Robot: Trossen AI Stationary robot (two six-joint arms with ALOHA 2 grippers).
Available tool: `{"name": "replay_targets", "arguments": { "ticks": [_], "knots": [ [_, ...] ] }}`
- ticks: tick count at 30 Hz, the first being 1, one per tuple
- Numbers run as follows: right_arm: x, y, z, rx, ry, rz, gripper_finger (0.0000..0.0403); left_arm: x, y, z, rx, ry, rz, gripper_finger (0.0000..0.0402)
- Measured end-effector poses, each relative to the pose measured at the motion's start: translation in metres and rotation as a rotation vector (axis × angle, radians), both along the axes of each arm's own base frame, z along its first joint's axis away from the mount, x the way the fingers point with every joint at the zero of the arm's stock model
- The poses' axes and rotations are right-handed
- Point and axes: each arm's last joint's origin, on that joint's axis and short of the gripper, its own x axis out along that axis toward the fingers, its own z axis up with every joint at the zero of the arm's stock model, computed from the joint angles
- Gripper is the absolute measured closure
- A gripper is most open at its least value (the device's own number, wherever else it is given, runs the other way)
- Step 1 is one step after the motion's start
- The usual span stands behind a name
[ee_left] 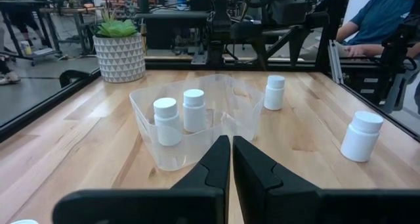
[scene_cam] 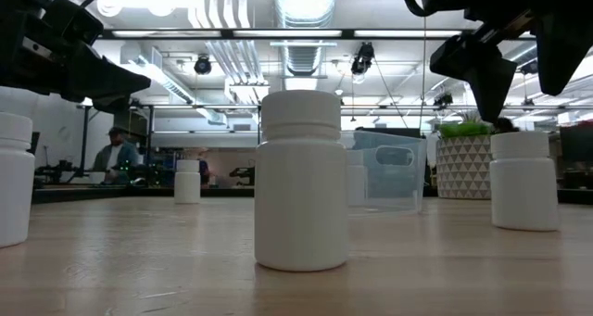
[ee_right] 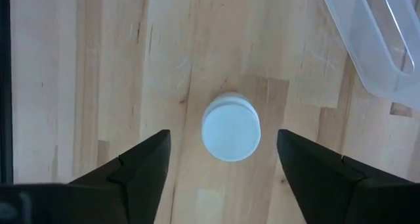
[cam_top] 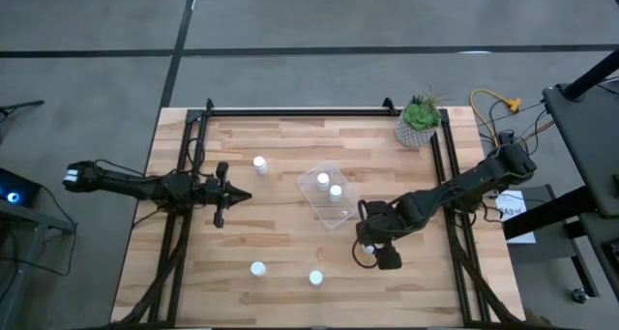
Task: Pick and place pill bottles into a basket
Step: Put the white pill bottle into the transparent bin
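The clear basket (cam_top: 326, 206) stands at mid-table with two white pill bottles (cam_top: 323, 180) (cam_top: 336, 192) upright inside it; they also show in the left wrist view (ee_left: 165, 119). My right gripper (cam_top: 372, 243) is open and points down, hovering above an upright bottle (ee_right: 230, 131). Its fingers stand on either side of the cap without touching it. In the low view this gripper (scene_cam: 491, 75) is clear above that bottle (scene_cam: 523, 180). My left gripper (cam_top: 242, 196) is shut and empty, left of the basket. Three more bottles stand on their bases on the table (cam_top: 259, 163) (cam_top: 257, 268) (cam_top: 315, 278).
A pale patterned pot with a green plant (cam_top: 418, 122) stands at the far right corner. A black frame rail (cam_top: 290, 112) runs along the table's far edge. People sit beyond the table (ee_left: 387, 20). Bare wood lies between the basket and the near bottles.
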Motion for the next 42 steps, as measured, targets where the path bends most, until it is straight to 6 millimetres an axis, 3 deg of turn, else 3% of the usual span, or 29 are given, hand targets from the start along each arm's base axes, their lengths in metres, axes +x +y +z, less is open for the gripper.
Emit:
{"name": "replay_targets", "arguments": {
  "ticks": [8, 42],
  "knots": [
    [0.001, 0.000, -0.001, 0.006, -0.015, 0.001, 0.0108, 0.000, 0.000, 0.000, 0.000, 0.003, 0.000, 0.0402],
    [-0.004, -0.003, -0.025, -0.014, -0.032, -0.007, 0.0115, 0.000, 0.000, 0.000, 0.000, 0.005, 0.000, 0.0402]
  ]
}}
